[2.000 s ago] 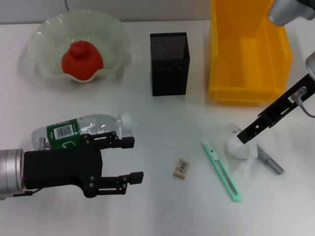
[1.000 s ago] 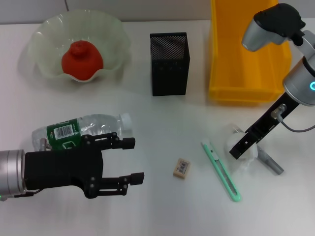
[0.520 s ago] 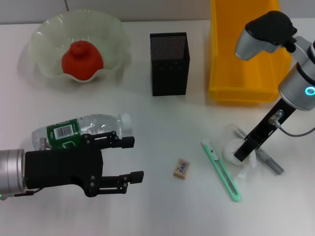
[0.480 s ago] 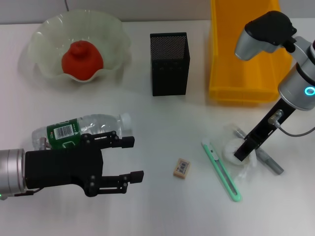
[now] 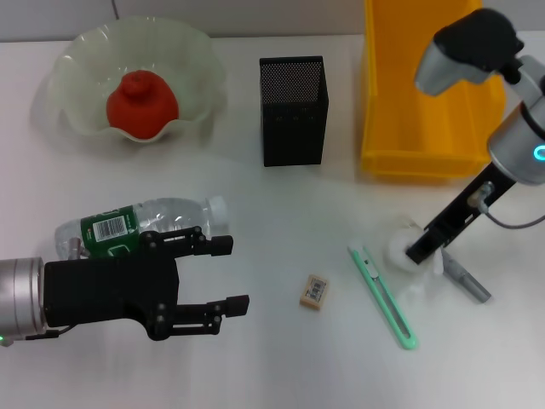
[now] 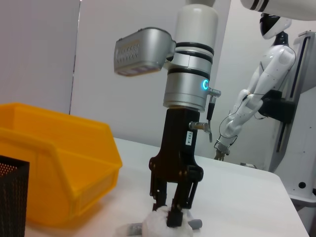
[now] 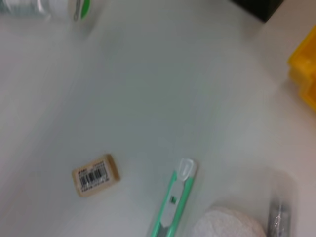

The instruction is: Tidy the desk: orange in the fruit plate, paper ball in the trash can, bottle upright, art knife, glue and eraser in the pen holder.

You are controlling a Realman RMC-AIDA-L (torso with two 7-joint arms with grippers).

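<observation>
Paper ball (image 5: pixel 400 249) between right pincer (image 5: pixel 417 252) fingertips, on desk.

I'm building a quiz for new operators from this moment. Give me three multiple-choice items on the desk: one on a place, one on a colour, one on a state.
1. Where is the orange?
A. in the fruit plate
B. in the trash can
C. beside the eraser

2. What colour is the art knife's body?
A. black
B. green
C. yellow

3. How is the bottle?
A. upright by the pen holder
B. lying on its side
C. inside the trash can

Answers:
1. A: the orange sits inside the fruit plate.
2. B: the art knife lying on the desk is pale green.
3. B: the bottle lies flat just behind the open left gripper; the right gripper is down on the paper ball, near the trash can.
</observation>
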